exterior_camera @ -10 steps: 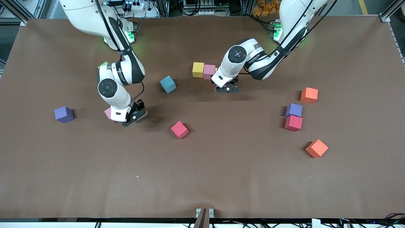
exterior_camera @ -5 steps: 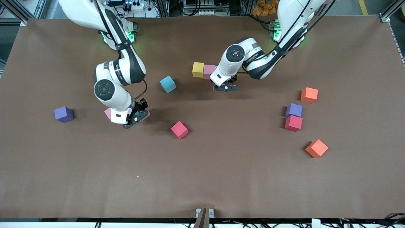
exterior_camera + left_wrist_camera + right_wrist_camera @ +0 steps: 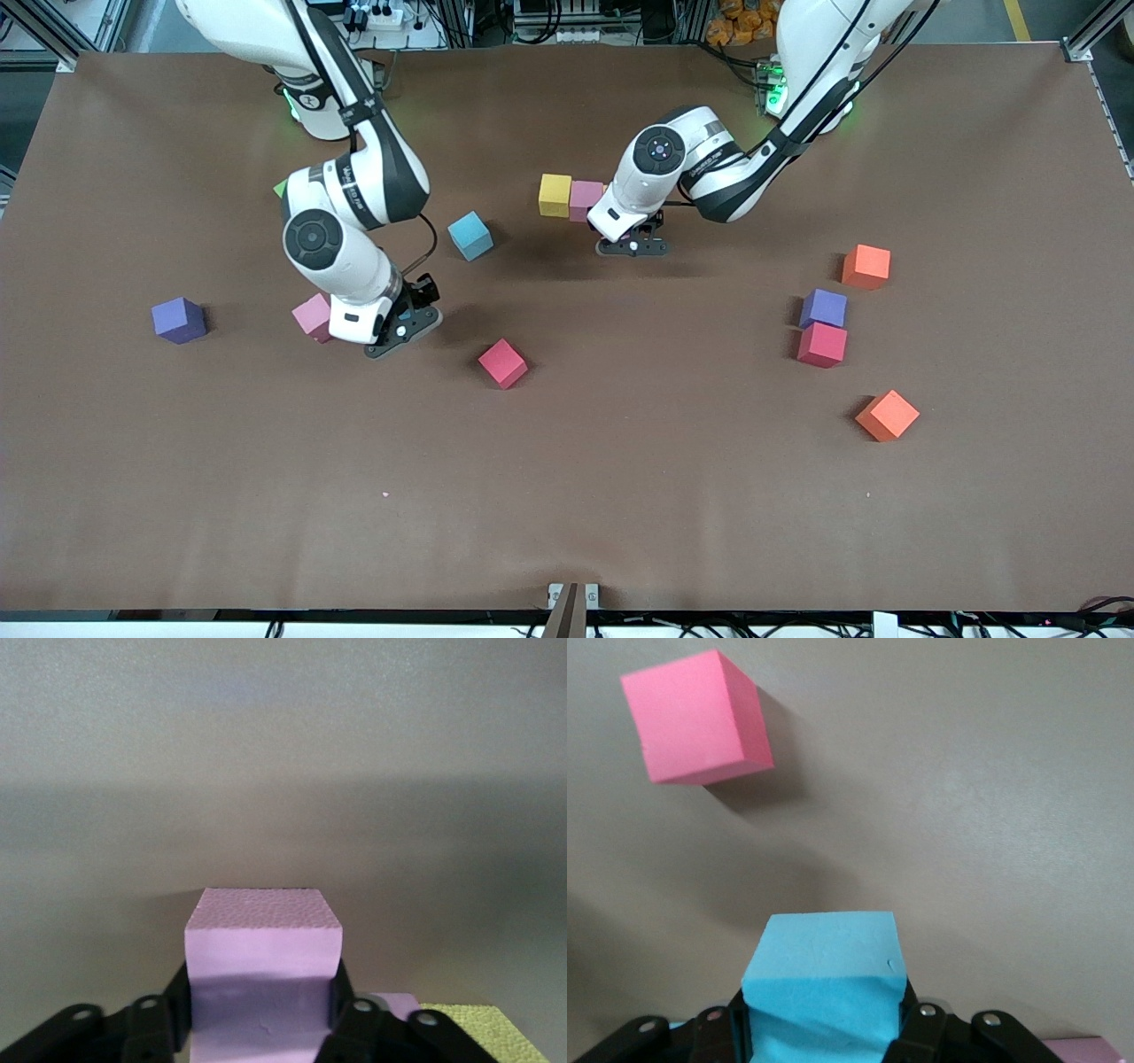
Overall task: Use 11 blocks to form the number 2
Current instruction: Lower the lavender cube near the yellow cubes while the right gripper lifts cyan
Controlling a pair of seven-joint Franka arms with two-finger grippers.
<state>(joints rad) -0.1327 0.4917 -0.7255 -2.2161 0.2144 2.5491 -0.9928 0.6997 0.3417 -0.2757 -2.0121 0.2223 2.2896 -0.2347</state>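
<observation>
Right gripper [image 3: 403, 326] is up over the table [image 3: 620, 496], between the loose pink block [image 3: 312, 316] and the red block [image 3: 502, 363]. It's pinching the held light blue block [image 3: 824, 974], pads tight on both its sides. You only see that cube from the right wrist view; from the front the hand covers it.

Left gripper [image 3: 633, 246] is low beside the row: yellow block [image 3: 555, 195] touching row pink block [image 3: 585, 199], up near the arm bases mid-table. The second pink block [image 3: 263, 948] sits inside this gripper, probably down next to the row. You can't tell if it's clamped or let go.

The number 2 isn't formed yet; you've got that short row only.

Loose ones:
- a free light blue block [image 3: 469, 236] near the row, toward the right arm's end
- purple block [image 3: 178, 319] out at that end
- second purple block [image 3: 824, 307] touching second red block [image 3: 821, 345] toward the left arm's end
- orange block [image 3: 866, 267] near those two
- second orange block [image 3: 888, 415] nearer the front camera
- green cube [image 3: 280, 188], a sliver beside the right arm
</observation>
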